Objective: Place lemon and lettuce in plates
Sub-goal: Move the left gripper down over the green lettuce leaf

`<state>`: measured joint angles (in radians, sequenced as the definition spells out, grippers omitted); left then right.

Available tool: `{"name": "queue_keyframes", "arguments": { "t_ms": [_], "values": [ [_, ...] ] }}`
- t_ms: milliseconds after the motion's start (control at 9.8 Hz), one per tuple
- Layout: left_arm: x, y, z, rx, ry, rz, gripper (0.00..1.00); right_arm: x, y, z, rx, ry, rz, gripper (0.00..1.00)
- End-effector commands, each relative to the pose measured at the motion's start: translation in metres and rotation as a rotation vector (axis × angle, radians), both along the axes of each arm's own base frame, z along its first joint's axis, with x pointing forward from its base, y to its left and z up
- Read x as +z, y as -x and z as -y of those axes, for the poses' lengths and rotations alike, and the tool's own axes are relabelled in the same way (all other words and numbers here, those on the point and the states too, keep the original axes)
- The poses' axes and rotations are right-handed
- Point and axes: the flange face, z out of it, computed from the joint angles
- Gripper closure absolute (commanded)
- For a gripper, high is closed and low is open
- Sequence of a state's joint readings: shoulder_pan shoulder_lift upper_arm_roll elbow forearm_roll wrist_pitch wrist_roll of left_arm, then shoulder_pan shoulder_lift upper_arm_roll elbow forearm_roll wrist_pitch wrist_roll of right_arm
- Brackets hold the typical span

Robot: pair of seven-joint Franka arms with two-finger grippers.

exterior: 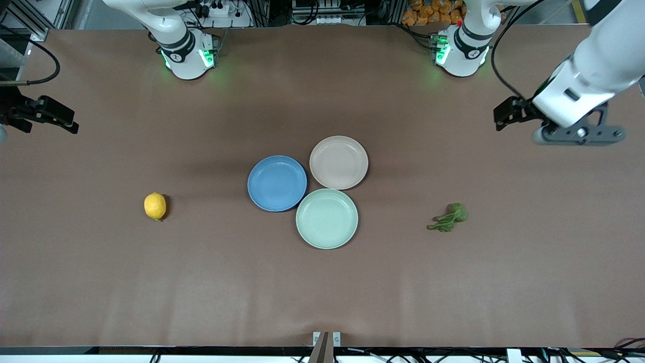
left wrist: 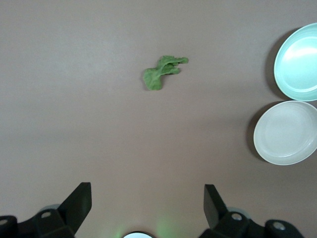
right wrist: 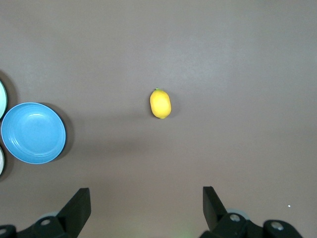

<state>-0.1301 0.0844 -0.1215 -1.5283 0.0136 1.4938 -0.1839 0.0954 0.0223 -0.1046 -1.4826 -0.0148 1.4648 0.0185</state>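
Nearest the front camera among the table's things sits the mint-green plate [exterior: 327,219], empty, touching or almost touching the two plates above it.

Starting from the claws: the left gripper [left wrist: 146,208] hangs in the air over bare table at the left arm's end, its two fingers spread wide with nothing between them. In the left wrist view the lettuce [left wrist: 163,72] lies on the table well apart from the fingertips. The right gripper [right wrist: 146,208] hangs over the table edge at the right arm's end, fingers likewise spread wide and empty; in the front view only part of it shows, so its exact height is hard to judge. The lemon [right wrist: 160,103] lies on the cloth out in front of it in the right wrist view.

Farther out, the lemon lies alone toward the right arm's end of the table, well apart from the blue plate [exterior: 277,183]. The lettuce lies toward the left arm's end, well apart from the mint-green plate. The blue plate and the beige-pink plate [exterior: 338,162] sit mid-table, both empty, the beige-pink one farthest from the front camera. The brown table [exterior: 322,292] carries nothing else.
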Motion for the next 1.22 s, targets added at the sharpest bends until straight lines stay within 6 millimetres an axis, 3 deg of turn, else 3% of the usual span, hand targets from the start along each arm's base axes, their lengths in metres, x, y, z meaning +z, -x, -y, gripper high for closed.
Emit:
{"name": "queue_keyframes", "arguments": {
  "t_ms": [0, 408, 612, 918, 1122],
  "values": [
    [-0.026, -0.020, 0.008, -0.015, -0.011, -0.007, 0.00, 0.005, -0.002, 0.000, -0.014, -0.013, -0.003, 0.00],
    [-0.108, -0.047, 0.048, -0.097, -0.076, -0.058, 0.00, 0.003, -0.002, 0.005, -0.020, -0.013, -0.009, 0.00],
    [-0.119, -0.054, 0.059, -0.123, -0.063, -0.032, 0.00, 0.003, -0.001, 0.007, -0.024, -0.012, -0.009, 0.00],
    [-0.169, -0.067, 0.073, -0.154, -0.079, -0.050, 0.00, 0.002, -0.002, 0.008, -0.025, -0.012, -0.010, 0.00],
    [-0.176, -0.073, 0.076, -0.192, -0.071, -0.026, 0.00, 0.001, -0.002, 0.009, -0.027, -0.012, -0.012, 0.00]
  ]
}}
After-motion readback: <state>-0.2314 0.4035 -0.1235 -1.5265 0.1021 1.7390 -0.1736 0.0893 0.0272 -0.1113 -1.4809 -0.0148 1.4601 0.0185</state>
